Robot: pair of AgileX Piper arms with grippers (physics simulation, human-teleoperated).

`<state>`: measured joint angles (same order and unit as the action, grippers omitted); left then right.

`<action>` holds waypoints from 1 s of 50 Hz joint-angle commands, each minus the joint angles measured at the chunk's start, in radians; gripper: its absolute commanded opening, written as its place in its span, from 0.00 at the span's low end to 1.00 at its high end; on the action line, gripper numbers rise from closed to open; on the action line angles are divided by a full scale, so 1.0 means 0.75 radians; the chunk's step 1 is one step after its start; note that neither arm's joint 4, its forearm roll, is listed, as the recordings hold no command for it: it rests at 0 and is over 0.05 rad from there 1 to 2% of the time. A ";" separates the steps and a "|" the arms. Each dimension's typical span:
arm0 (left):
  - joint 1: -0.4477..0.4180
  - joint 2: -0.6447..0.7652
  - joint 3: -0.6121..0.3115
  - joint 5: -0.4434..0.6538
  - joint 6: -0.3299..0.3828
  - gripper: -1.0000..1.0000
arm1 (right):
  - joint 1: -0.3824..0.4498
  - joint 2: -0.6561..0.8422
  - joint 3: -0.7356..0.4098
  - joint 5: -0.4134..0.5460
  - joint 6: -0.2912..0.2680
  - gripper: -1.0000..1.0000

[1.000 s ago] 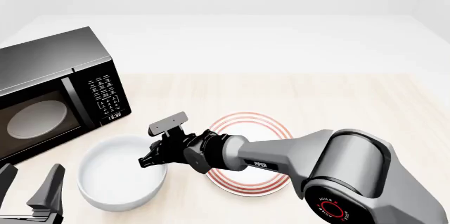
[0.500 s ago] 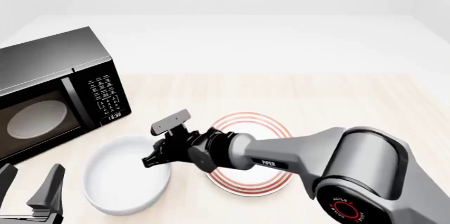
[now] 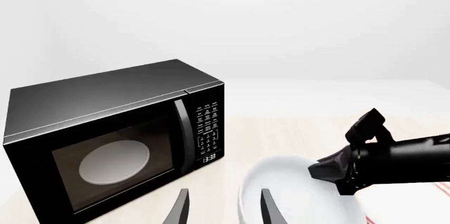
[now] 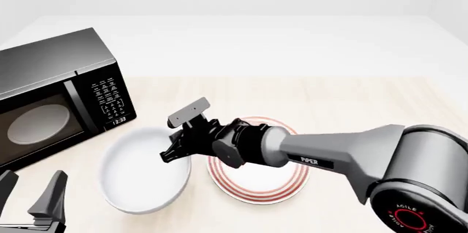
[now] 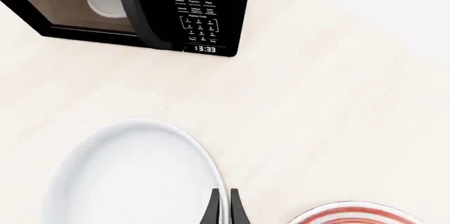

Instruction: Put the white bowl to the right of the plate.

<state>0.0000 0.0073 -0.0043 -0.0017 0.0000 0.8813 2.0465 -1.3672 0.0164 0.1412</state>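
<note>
The white bowl (image 4: pixel 142 172) is plain and deep. It hangs tilted just left of the red-ringed plate (image 4: pixel 252 183), which lies flat on the table. My right gripper (image 4: pixel 173 153) is shut on the bowl's right rim, with the arm reaching across above the plate. In the right wrist view the fingers (image 5: pixel 213 209) pinch the bowl's rim (image 5: pixel 134 176), with the plate's edge (image 5: pixel 365 216) beside it. My left gripper (image 4: pixel 29 195) is open and empty at the front left. In the left wrist view its gripper (image 3: pixel 223 211) is near the bowl (image 3: pixel 295 195).
A black microwave (image 4: pixel 51 96) stands at the left, its door shut and clock lit. It also shows in the left wrist view (image 3: pixel 113 139) and the right wrist view (image 5: pixel 176 2). Light wooden tabletop (image 4: pixel 365 107) stretches right of the plate.
The right gripper has carried the bowl up and to the right, towards the plate. The bowl has tilted. The left arm has not moved.
</note>
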 commanded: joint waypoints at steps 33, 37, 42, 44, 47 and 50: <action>0.000 0.000 0.000 0.000 0.000 1.00 | -0.504 -0.525 0.378 -0.038 -0.065 0.00; 0.000 0.000 0.000 0.000 0.000 1.00 | -0.564 -0.578 0.417 -0.038 -0.070 0.00; 0.000 0.000 0.000 0.000 0.000 1.00 | -0.646 -0.629 0.472 -0.045 -0.064 0.00; 0.000 0.000 0.000 0.000 0.000 1.00 | -0.677 -0.646 0.494 -0.050 -0.064 0.00; 0.000 0.000 0.000 0.000 0.000 1.00 | -0.714 -0.669 0.521 -0.055 -0.058 0.00; 0.000 0.000 0.000 0.000 0.000 1.00 | -0.753 -0.699 0.544 -0.054 -0.053 0.00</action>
<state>0.0000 0.0073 -0.0043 -0.0017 0.0000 0.4210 1.6014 -1.0219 -0.0162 0.0910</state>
